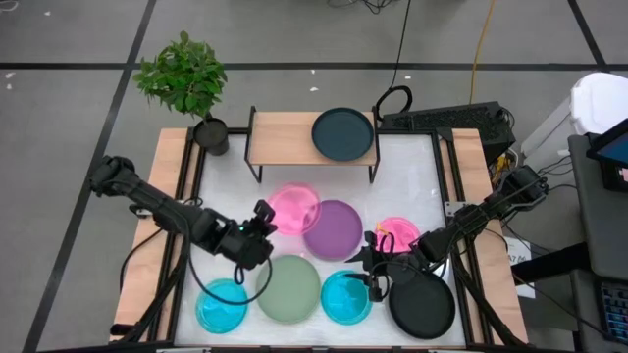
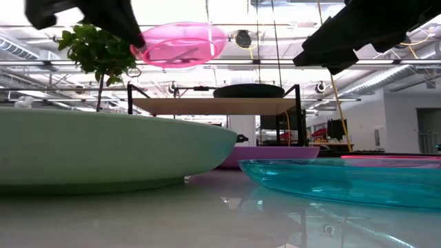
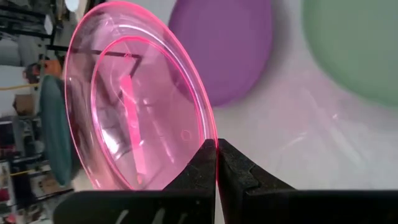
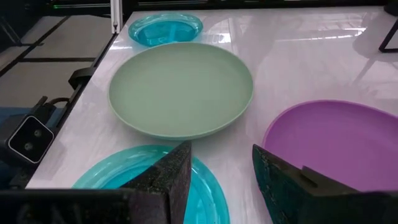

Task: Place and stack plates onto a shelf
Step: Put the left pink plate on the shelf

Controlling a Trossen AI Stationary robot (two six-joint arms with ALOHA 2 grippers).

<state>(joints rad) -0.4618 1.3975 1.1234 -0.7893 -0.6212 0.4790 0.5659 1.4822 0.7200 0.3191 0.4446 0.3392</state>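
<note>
Left gripper (image 3: 216, 163) clamped on the rim of a pink plate (image 1: 294, 209), held in the air in front of the shelf (image 1: 285, 138), which already carries a dark plate (image 1: 343, 133) at its right end. Right gripper (image 4: 221, 165), fingers apart and empty, hovers over the cyan plate (image 1: 345, 297), well short of the shelf. Risk: the thin edge-grip lets the pink plate tilt or slip, or its rim clips the shelf edge on the way in.

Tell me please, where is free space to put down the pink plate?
The shelf is bare left of the dark plate. White table is bare between shelf and purple plate. The near half is crowded. The left gripper holds the pink plate.
</note>
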